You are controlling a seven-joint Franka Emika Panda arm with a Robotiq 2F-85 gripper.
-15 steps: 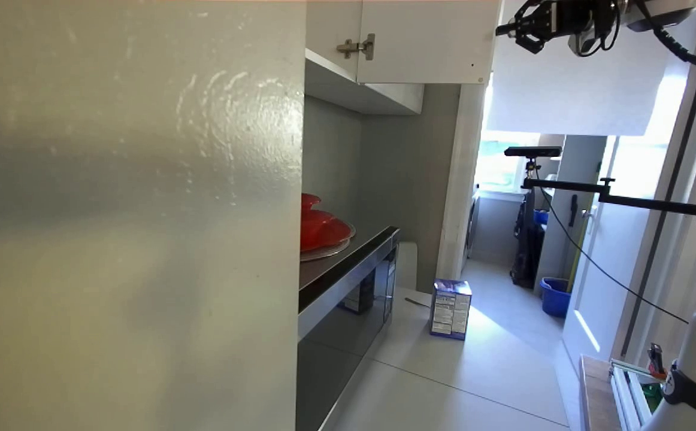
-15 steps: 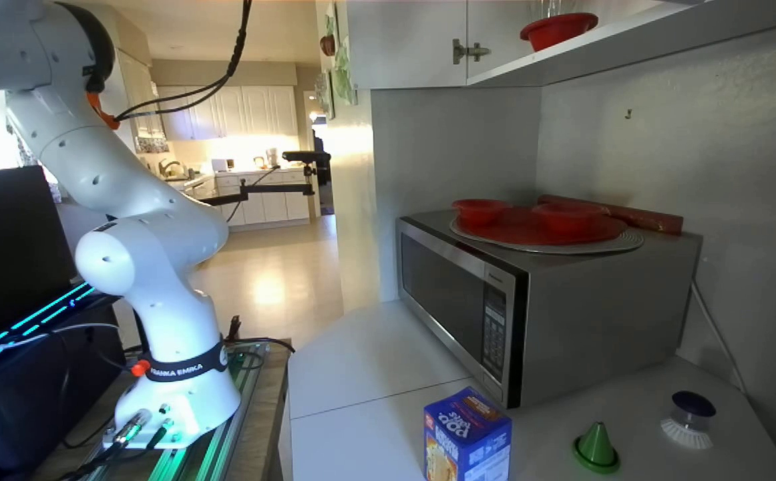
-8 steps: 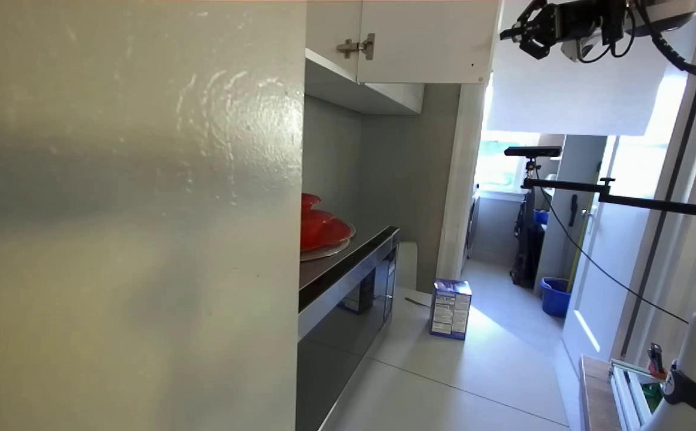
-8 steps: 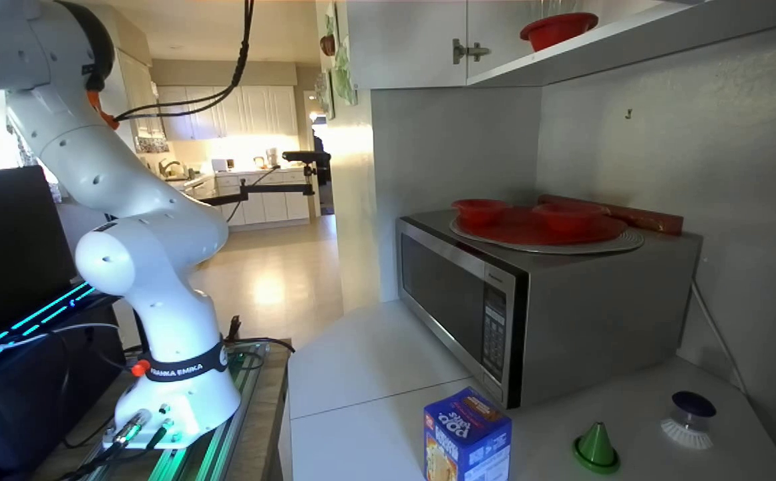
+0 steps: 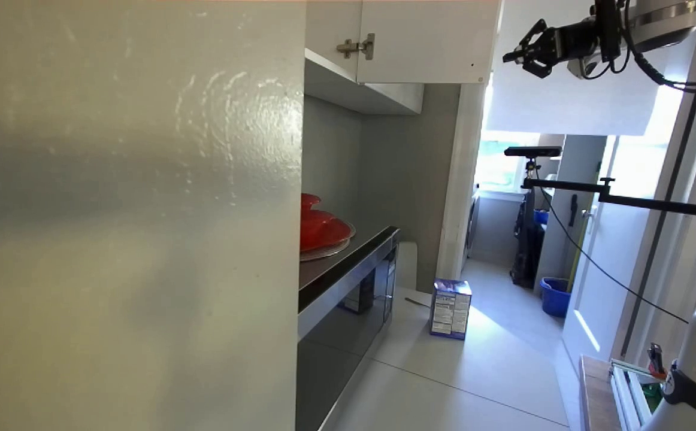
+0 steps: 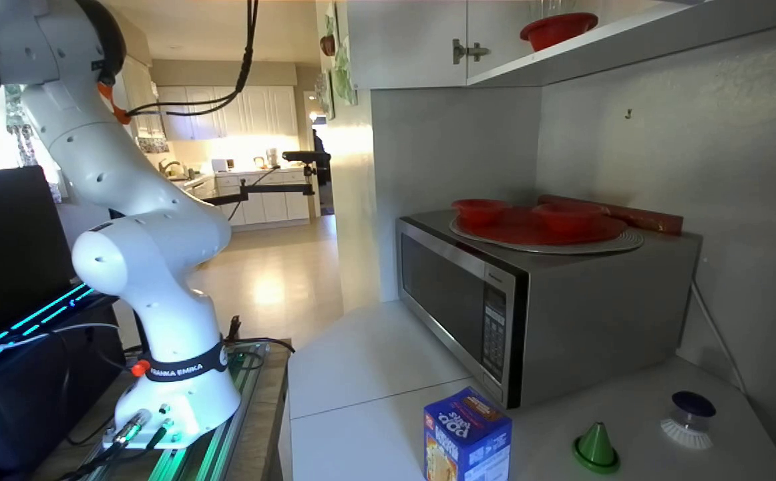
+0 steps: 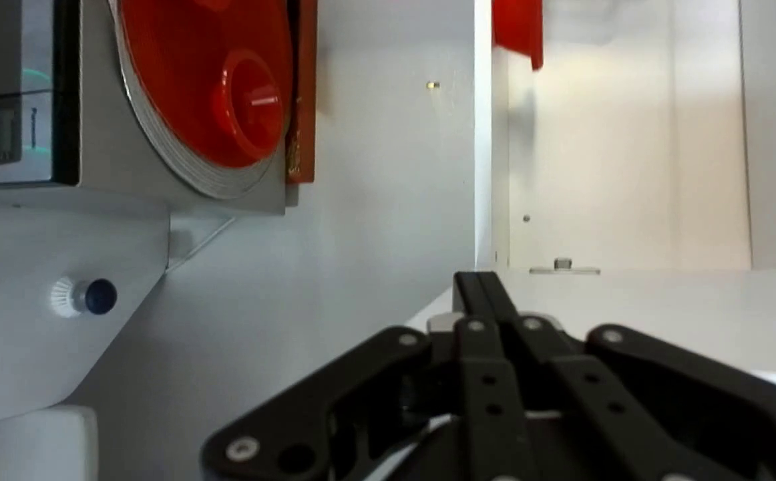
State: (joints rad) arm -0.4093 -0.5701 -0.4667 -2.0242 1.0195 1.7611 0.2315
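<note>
My gripper (image 7: 480, 277) is shut, its black fingers pressed together with nothing between them. In an exterior view the gripper (image 5: 511, 57) hangs in the air at the upper right, close in the picture to the edge of an opened white cabinet door (image 5: 429, 45); contact cannot be made out. Past the fingertips, the wrist view shows the cabinet interior (image 7: 628, 153) and a hinge (image 7: 563, 265). A red bowl (image 6: 558, 30) stands on the cabinet shelf, partly visible in the wrist view as a red edge (image 7: 520, 27). The gripper lies outside the view that shows the arm's base.
Below the cabinet is a microwave (image 6: 602, 307) carrying red dishes (image 6: 568, 224) and a dark red box (image 6: 648, 217). A blue box (image 6: 465, 434), a green cone (image 6: 596, 447) and a brush (image 6: 690, 421) stand on the counter. A camera boom (image 5: 623, 197) juts out beneath the arm.
The gripper has come down in an exterior view, its wrist turning as it goes. The upper arm has shifted a little. Fingers stay together; the objects have not moved.
</note>
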